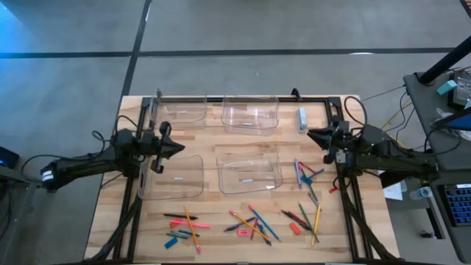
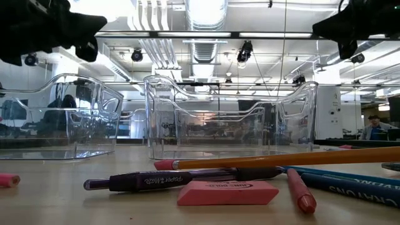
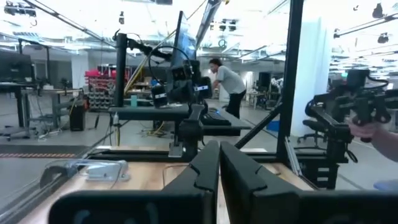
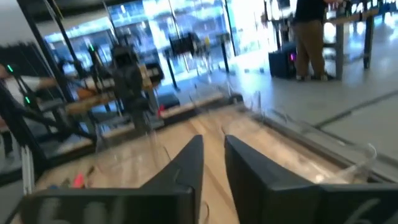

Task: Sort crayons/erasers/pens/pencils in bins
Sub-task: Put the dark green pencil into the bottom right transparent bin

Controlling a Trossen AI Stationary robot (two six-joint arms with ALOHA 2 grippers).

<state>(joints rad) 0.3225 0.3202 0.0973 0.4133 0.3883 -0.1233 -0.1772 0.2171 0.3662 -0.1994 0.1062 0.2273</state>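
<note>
Four clear bins stand on the wooden table: far left (image 1: 180, 112), far middle (image 1: 250, 114), near left (image 1: 173, 177) and near middle (image 1: 249, 171). Pens, pencils, crayons and erasers lie loose along the near edge (image 1: 250, 223) and at the right (image 1: 305, 175). The low view shows a dark purple pen (image 2: 156, 181), a pink eraser (image 2: 228, 194), an orange pencil (image 2: 281, 159) and a red crayon (image 2: 301, 190) lying flat. My left gripper (image 1: 179, 147) hovers shut and empty between the left bins. My right gripper (image 1: 310, 135) hovers empty right of the middle bins, its fingers a narrow gap apart (image 4: 213, 155).
A pale blue-grey oblong item (image 1: 302, 118) lies at the far right beside the far middle bin. A black frame (image 1: 243, 98) runs along the table's far edge and down both sides. People stand in the room beyond the table (image 3: 227, 84).
</note>
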